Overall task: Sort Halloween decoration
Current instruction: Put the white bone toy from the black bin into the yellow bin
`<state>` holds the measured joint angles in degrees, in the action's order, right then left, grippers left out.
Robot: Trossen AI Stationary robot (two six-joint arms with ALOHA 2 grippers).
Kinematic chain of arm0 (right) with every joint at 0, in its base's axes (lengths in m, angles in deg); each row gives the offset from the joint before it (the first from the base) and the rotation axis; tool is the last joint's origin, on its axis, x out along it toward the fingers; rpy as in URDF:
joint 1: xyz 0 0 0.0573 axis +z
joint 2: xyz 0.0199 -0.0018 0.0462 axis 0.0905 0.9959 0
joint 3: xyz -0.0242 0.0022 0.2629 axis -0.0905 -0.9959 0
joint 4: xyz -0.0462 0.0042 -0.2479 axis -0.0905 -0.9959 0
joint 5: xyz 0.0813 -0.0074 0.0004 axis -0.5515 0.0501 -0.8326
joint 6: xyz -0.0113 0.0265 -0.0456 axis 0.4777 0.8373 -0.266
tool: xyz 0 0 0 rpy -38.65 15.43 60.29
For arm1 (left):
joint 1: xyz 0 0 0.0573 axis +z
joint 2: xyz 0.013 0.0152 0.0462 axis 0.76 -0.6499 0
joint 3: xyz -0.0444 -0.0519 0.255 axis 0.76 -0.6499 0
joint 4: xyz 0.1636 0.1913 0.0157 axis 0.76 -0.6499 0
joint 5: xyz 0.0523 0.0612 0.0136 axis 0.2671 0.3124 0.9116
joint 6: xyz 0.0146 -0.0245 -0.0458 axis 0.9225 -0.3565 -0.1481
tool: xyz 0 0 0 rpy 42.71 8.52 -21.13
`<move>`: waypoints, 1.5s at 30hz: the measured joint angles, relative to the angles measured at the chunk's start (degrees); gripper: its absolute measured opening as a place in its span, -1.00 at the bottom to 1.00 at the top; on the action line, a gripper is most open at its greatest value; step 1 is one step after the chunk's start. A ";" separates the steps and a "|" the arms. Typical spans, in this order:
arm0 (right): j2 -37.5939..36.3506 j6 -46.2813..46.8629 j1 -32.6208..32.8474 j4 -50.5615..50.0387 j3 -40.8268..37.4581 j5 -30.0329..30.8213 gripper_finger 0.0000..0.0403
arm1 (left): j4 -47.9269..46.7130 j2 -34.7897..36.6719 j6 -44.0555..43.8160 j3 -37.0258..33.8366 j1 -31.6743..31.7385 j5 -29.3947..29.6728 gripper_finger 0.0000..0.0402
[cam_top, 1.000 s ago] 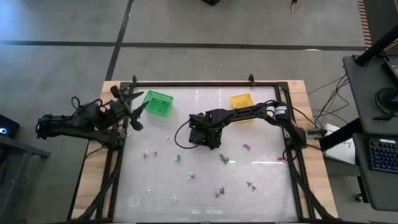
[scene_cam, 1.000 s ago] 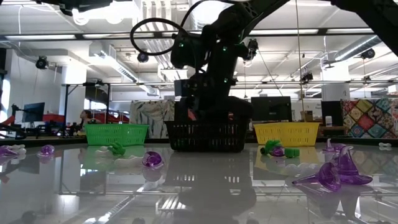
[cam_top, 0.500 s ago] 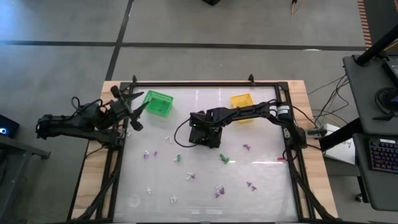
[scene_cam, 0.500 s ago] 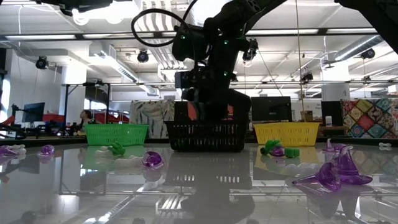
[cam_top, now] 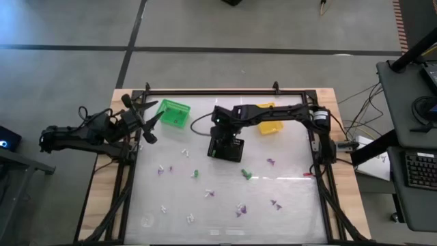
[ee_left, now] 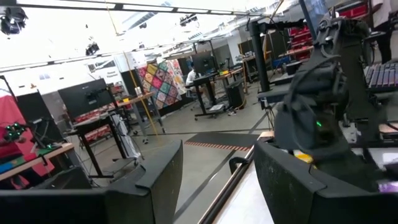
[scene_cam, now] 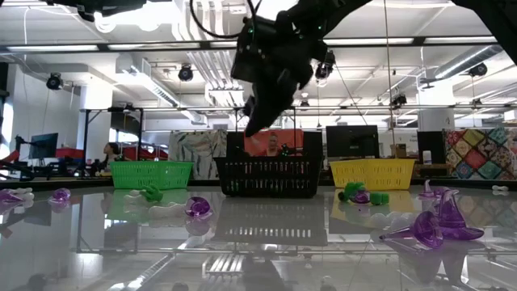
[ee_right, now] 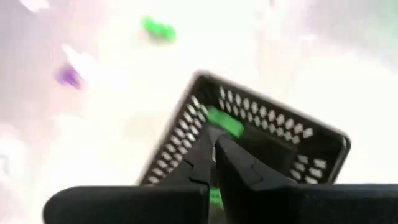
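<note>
Three baskets sit toward the far side of the surface (cam_top: 287, 205): a green basket (cam_top: 173, 112) near the left arm, a black basket (cam_top: 226, 147) in the middle, and a yellow basket (cam_top: 267, 117) to the right, partly under the right arm. The right tool (cam_top: 220, 124) hangs above the far edge of the black basket, its two fingers (ee_right: 231, 167) pressed together with nothing between them. Seen from its own wrist, the black basket lies directly below, tilted in the picture, with a green trinket (ee_right: 223, 121) resting inside it against the perforated wall. In the low view the right tool (scene_cam: 252, 123) is raised clear above the basket's rim.

The left tool (cam_top: 148, 121) waits at the left edge of the surface, just beside the green basket, with its fingers (ee_left: 146, 186) partly open and holding nothing.

The Halloween decoration (cam_top: 240, 208) is scattered loose over the near half of the surface, well apart from the baskets: small purple, green and white pieces, including a green one (cam_top: 246, 175) near the middle and a purple one (cam_top: 271, 161) to its right. Low down, a purple piece (scene_cam: 436, 222) lies close to the camera at the right, with another purple piece (scene_cam: 197, 207) farther left.
</note>
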<state>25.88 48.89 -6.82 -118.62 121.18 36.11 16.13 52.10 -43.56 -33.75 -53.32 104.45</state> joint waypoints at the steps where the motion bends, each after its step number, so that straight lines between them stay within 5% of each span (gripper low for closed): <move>1: -0.38 0.97 -0.32 0.40 -0.01 -1.43 -0.96 | -0.02 0.00 -0.13 -0.01 0.02 0.00 -0.10; 12: -12.47 5.06 -2.67 20.42 -15.67 1.79 -0.96 | -0.35 -0.09 -4.25 -0.02 0.00 -0.07 -0.10; 21: -27.73 19.87 -8.75 47.36 -38.45 20.85 -0.96 | -0.48 -1.81 -8.17 -0.02 0.00 -0.13 -0.10; 29: -39.27 43.97 -14.04 39.15 -50.84 44.32 -0.96 | -0.35 -3.10 -10.49 0.00 0.02 -0.22 -0.10; 39: -40.78 56.48 -14.83 34.26 -56.93 46.44 -0.93 | 1.07 -4.22 -10.52 -0.02 0.00 -0.22 -0.10; 45: -39.65 56.87 -15.19 34.31 -57.18 47.93 -0.71 | 1.42 -5.31 -11.35 -0.02 0.01 -0.20 -0.10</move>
<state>-13.77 105.76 -22.01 -84.31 64.00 84.04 17.55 46.79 -54.92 -33.76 -53.31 104.25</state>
